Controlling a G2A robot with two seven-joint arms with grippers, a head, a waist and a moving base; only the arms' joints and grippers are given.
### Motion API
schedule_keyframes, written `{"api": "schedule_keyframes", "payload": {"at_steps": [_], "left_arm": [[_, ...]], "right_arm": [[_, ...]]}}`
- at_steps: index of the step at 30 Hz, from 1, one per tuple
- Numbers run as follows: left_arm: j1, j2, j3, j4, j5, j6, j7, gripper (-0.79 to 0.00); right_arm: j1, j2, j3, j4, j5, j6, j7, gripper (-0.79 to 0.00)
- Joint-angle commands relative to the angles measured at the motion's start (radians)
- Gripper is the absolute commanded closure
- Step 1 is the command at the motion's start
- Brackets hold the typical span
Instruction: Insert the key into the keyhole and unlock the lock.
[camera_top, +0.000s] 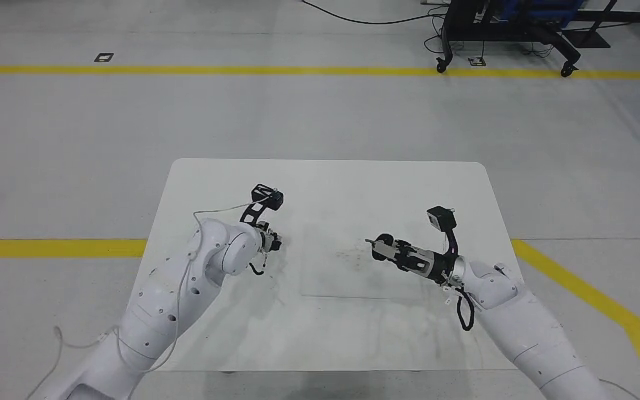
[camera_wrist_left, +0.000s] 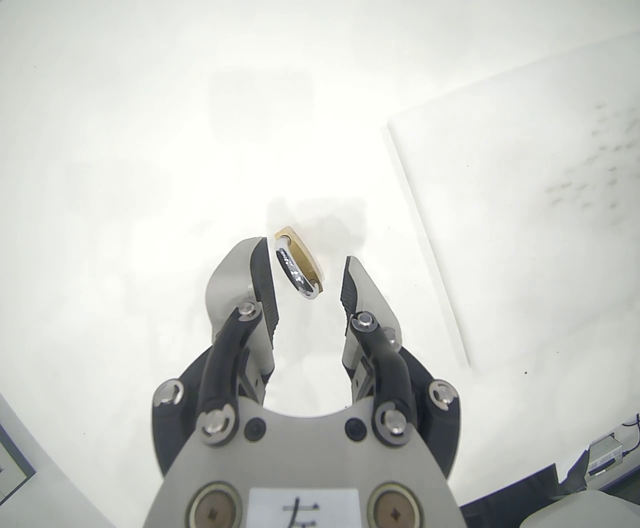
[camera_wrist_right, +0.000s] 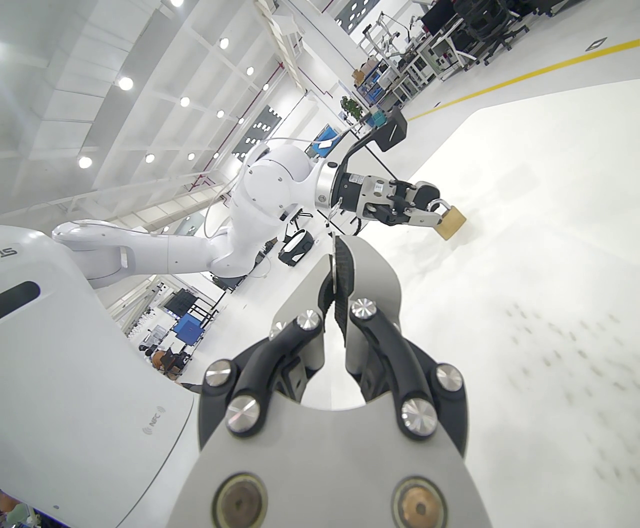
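Nearest you, the right tool (camera_top: 380, 246) sits over the right half of the counter (camera_top: 330, 330), about midway between the near and far edges. Its pads are pressed together on a thin metal sliver that you can take for the key (camera_wrist_right: 332, 247), with the tip poking out past the fingertips toward the left side.

Farther across, over the left half of the counter, the left tool (camera_wrist_left: 304, 250) has its fingers spread. The lock (camera_wrist_left: 302, 256) stands tilted between them, with its brass body down on the counter. The chrome shackle points up into the gap, close against one pad and apart from the other, so nothing clamps it.

By my reading you are early in the job. The key is in hand and the lock is bracketed, but the two are well apart. You have yet to close the left tool on the lock, bring the key to the keyhole, push it in and turn it. The keyhole itself is hidden from you, so its facing can't be judged.
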Motion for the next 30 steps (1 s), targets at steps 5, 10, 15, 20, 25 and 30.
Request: {"api": "schedule_keyframes", "payload": {"at_steps": [5,10,15,20,25,30], "left_arm": [[-0.01,-0.013,0.014,0.018,0.008,0.007,-0.009,-0.2],[-0.009,-0.019,0.014,0.015,0.003,-0.013,-0.011,-0.219],[-0.002,-0.021,0.006,0.01,0.008,-0.023,-0.015,-0.234],[0.008,-0.021,-0.011,0.012,0.022,-0.013,-0.018,-0.228],[0.018,-0.021,-0.027,0.014,0.025,-0.022,-0.018,-0.169],[0.015,-0.027,-0.024,0.017,0.034,-0.027,-0.024,-0.099]], "right_arm": [[0.0,0.0,0.0,0.0,0.0,0.0,0.0,0.0],[0.0,0.0,0.0,0.0,0.0,0.0,0.0,0.0],[0.0,0.0,0.0,0.0,0.0,0.0,0.0,0.0],[0.0,0.0,0.0,0.0,0.0,0.0,0.0,0.0],[0.0,0.0,0.0,0.0,0.0,0.0,0.0,0.0],[0.0,0.0,0.0,0.0,0.0,0.0,0.0,0.0]]}}
